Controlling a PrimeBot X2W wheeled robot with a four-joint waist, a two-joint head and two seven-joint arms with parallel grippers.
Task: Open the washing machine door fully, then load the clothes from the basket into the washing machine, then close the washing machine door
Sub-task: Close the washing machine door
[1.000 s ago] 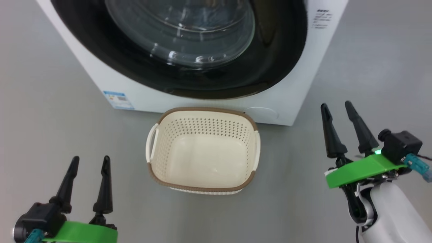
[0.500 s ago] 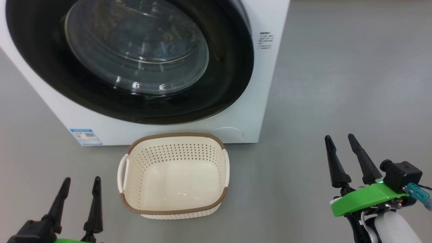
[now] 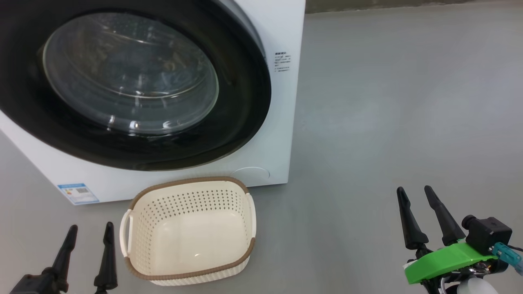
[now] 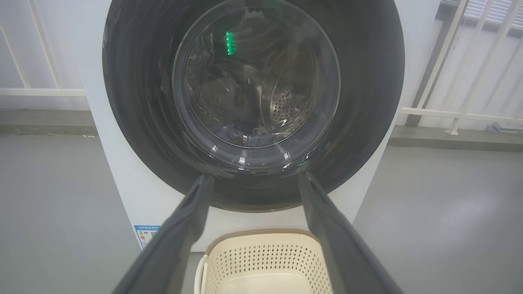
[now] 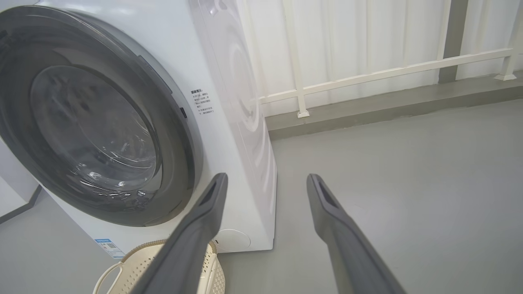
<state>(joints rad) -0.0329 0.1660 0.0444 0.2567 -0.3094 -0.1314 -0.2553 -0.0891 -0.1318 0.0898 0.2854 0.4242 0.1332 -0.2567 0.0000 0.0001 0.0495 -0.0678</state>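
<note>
View is swinging right; the shut door (image 3: 245,102) is lying straight ahead of the left gripper and ahead-left of the right one, left gripper (image 3: 91,225) nearer, right gripper (image 3: 414,188) farther, each gaping wide, holding nothing.

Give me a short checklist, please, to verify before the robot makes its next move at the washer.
1. Door shut flat against the washer: ok.
2. Basket empty: ok.
3. Clothes inside the drum: cannot tell; reflections hide most of the inside.
4. Left tool open, holding nothing: ok.
5. Right tool open, holding nothing, apart from the washer: ok.
</note>
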